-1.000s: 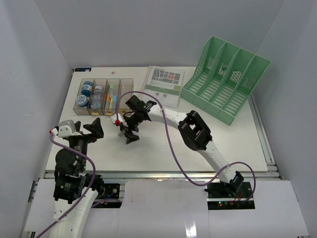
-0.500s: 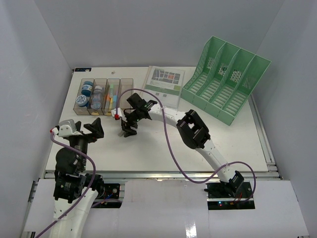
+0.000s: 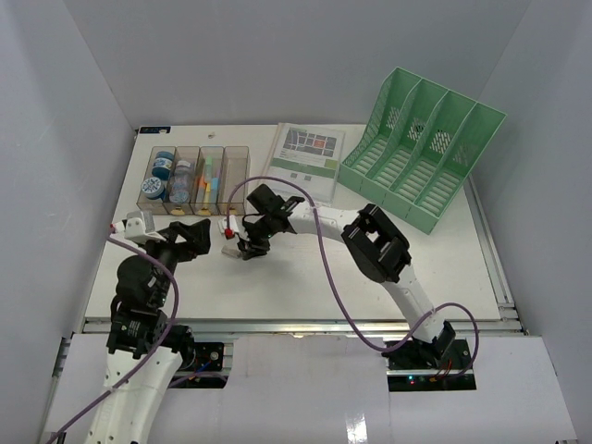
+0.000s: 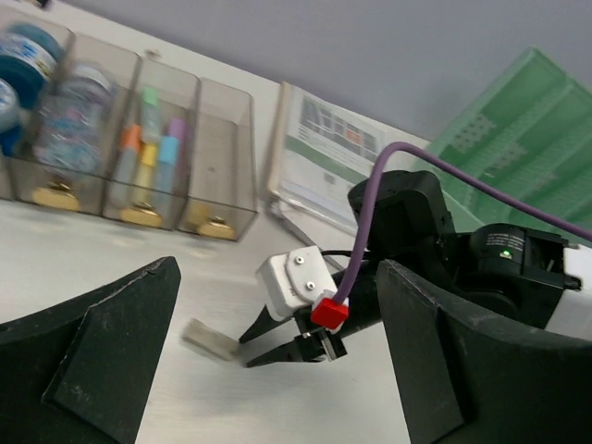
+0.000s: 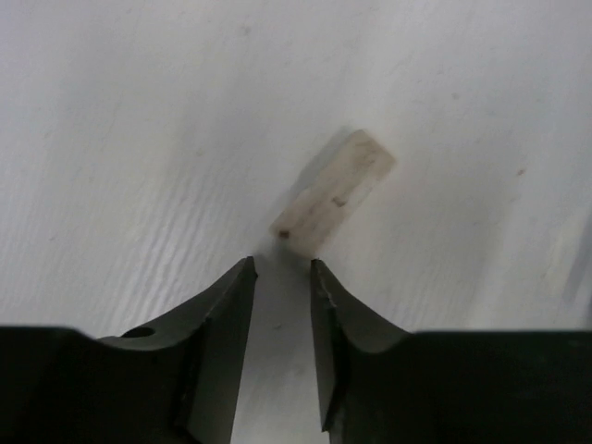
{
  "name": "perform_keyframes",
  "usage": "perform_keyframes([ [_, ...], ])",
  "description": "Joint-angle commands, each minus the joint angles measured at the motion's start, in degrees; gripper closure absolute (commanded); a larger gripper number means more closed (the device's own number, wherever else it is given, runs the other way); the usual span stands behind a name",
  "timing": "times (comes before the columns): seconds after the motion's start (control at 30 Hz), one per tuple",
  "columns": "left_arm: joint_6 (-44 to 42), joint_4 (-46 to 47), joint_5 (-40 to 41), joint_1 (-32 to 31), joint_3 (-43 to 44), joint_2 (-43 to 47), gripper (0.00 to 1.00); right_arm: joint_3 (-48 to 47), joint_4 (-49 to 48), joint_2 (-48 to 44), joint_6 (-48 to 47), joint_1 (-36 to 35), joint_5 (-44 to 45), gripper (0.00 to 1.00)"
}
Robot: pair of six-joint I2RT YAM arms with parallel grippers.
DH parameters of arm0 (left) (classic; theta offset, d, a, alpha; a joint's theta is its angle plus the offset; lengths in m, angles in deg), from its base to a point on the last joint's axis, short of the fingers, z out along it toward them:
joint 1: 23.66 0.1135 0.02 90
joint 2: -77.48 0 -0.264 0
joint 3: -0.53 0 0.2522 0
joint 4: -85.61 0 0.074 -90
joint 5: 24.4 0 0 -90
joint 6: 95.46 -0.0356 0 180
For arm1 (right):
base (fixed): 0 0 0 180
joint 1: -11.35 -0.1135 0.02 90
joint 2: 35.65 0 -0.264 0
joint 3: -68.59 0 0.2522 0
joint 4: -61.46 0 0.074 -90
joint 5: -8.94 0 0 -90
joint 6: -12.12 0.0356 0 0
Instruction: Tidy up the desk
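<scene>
The desk (image 3: 305, 273) is a white tabletop. A small pale rectangular block (image 5: 333, 203) lies flat on it, also seen blurred in the left wrist view (image 4: 208, 339). My right gripper (image 5: 281, 266) is low over the desk with its jaws narrowed to a small gap. The block lies just beyond the fingertips, not between them. From above, the right gripper (image 3: 242, 250) sits left of centre. My left gripper (image 4: 277, 370) is wide open and empty, facing the right gripper (image 4: 252, 350) from the left (image 3: 190, 239).
A smoky four-compartment tray (image 3: 194, 176) with jars and markers stands at the back left. A printed booklet (image 3: 305, 157) lies at the back centre. A green four-slot file rack (image 3: 421, 148) stands at the back right. A purple cable (image 3: 324, 268) arcs over the desk.
My right gripper's jaws have narrowed from wide to a small gap and dropped low just right of the block. The left arm has swung a little to the right, toward it.
</scene>
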Motion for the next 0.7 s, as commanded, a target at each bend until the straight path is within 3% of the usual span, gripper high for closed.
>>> perform_keyframes([
  [0.0,14.4,0.6,-9.5,0.1,-5.2,5.1,0.02,9.4,-0.5,-6.7,-1.5,-0.9,3.0,0.70],
  [0.13,24.0,0.6,-11.7,0.2,-9.5,9.9,0.03,15.0,-2.6,-11.3,1.1,-0.9,4.2,0.83],
  [0.37,27.4,-4.2,-10.6,0.1,-9.5,13.5,0.03,21.8,-12.3,-16.2,11.3,-1.5,9.6,0.32],
  [0.53,25.0,-8.0,-8.5,0.1,-6.3,13.6,0.02,14.9,-12.4,-10.4,20.6,-3.4,17.6,0.22],
  [0.67,23.7,-9.9,-8.5,0.1,-5.2,14.1,0.02,8.4,-11.9,-5.5,25.0,-4.9,20.5,0.22],
])
